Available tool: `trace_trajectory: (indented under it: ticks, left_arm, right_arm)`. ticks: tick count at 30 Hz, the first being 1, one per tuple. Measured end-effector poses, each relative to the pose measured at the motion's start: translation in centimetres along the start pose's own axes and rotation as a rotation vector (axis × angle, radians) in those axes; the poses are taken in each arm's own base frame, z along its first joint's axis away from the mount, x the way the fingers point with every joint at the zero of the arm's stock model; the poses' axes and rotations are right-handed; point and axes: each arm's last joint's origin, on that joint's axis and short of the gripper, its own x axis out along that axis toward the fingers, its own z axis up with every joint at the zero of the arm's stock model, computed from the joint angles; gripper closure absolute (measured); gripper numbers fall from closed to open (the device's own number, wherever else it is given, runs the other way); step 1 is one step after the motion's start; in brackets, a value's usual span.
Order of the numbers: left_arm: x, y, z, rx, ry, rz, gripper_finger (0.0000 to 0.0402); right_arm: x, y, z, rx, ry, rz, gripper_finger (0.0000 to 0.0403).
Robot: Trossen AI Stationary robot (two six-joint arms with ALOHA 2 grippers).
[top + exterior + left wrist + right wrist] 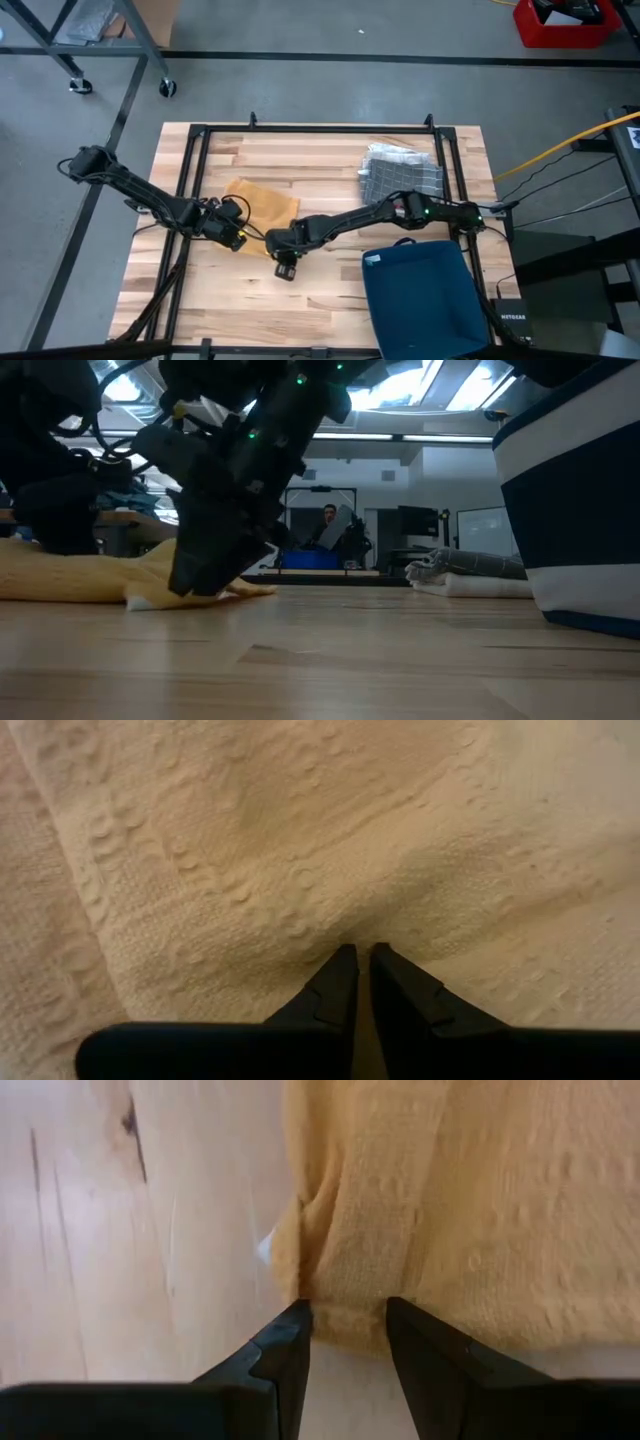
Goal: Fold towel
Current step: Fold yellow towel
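Observation:
A yellow towel (262,205) lies rumpled on the wooden table, left of centre; in the low view the towel (70,575) is a low heap. My left gripper (237,234) is at its near-left part, fingers nearly together on the cloth (360,965). My right gripper (281,252) is down at the towel's near-right corner, with the hem between its fingers (348,1315). In the low view the right gripper (200,578) reaches the table beside the heap. My left gripper pinches a small pucker of the towel's surface (355,925) between its two fingers, and wrinkles run toward the tips. The towel lies on the table. My right gripper has the towel's hemmed edge (350,1295) between its fingers (290,1335) at the near-right corner. It comes slanting down from above, across the hem. The cloth there rests on the table (120,1260).
A folded grey towel (402,173) lies toward the table's far right. A dark blue bin (420,292) stands at the near right edge, showing large in the low view (575,500). Bare wood lies near and left of the yellow towel. A person sits far behind the table (327,520).

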Motion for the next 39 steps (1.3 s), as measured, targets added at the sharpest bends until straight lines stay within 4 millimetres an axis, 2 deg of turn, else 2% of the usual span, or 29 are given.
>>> trace_trajectory:
  ticks: [9,18,24,31,39]
  left_arm:
    - [-0.1,0.0,0.2,-0.021,-0.045,-0.008,0.0375]
    - [-3.1,-1.4,2.8,-0.009,-0.135,-0.139,0.0375]
    - [-4.5,-2.3,3.9,0.012,-0.165,-0.251,0.0375]
    - [-4.7,-2.6,3.3,0.064,-0.064,-0.320,0.0375]
    - [-4.9,-2.3,1.5,0.091,0.037,-0.270,0.0375]
  right_arm:
    - [-0.6,0.3,-0.2,-0.005,0.013,-0.009,0.0265]
    - [-4.3,1.1,1.3,-0.010,-0.118,-0.037,0.0265]
    - [-4.7,1.5,2.3,-0.010,-0.221,0.002,0.0265]
    - [-4.4,1.5,2.4,-0.060,-0.240,0.003,0.0265]
    - [-3.2,1.2,2.1,-0.116,-0.220,-0.022,0.0265]
